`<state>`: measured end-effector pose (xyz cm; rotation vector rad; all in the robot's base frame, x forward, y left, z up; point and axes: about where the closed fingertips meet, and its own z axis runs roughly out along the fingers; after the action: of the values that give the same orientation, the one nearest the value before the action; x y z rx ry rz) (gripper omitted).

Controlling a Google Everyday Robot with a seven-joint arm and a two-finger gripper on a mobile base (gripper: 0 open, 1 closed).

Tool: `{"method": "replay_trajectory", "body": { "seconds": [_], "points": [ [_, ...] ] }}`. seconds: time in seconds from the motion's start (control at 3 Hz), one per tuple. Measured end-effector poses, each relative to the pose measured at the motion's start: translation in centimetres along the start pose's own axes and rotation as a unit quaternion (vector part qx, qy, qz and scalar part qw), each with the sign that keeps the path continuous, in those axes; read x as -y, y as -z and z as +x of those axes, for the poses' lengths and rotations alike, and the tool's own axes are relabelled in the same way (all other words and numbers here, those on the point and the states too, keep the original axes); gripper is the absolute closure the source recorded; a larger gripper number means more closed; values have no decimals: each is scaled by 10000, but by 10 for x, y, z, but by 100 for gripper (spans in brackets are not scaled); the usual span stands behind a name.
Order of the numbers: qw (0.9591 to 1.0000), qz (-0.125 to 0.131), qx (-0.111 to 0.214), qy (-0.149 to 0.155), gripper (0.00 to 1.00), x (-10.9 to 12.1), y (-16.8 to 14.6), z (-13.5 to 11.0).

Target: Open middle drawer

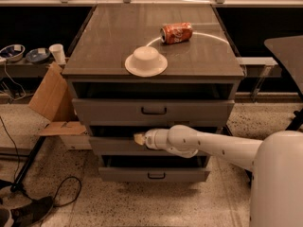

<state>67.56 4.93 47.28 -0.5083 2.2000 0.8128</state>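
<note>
In the cabinet's middle slot: grey metal flat-fronted middle drawer (111, 146), between the other two fronts, with a dark gap above its top edge.
Drawer long axis: horizontal, running left-right across the view. The way out is toward the camera.
Handle: not visible. The wrist covers the centre of the front, where I'd expect it.
At the drawer's top edge: pale-tipped white gripper (139, 138), slightly left of centre, pointing left along the front.
Gripper state: closed; cannot tell whether it has the handle.
Key relation: the drawer front lies directly behind and just below the gripper tip, touching or very near. My read is that the next move is further left along the drawer front.
Arm: white tubular arm (222, 148) comes in low from the right, across the right half of the front.
Neighbours: wide grey top drawer (104, 111) with its black loop handle exposed; narrow grey bottom drawer (123, 175) likewise.
Cabinet top: dark grey flat cabinet top (109, 37) carries a white round bowl (146, 60) near the front edge and a red soda can (176, 32) on its side behind it.
Risk: a jerky pull could shake either one.
</note>
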Motion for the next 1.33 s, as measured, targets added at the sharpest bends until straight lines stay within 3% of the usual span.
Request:
{"method": "replay_trajectory", "body": {
  "seconds": [0.67, 1.33],
  "points": [
    [9983, 117, 417, -402, 100, -6, -3, -9],
    [9964, 250, 567, -585, 100, -17, -18, -11]
  ]
}}
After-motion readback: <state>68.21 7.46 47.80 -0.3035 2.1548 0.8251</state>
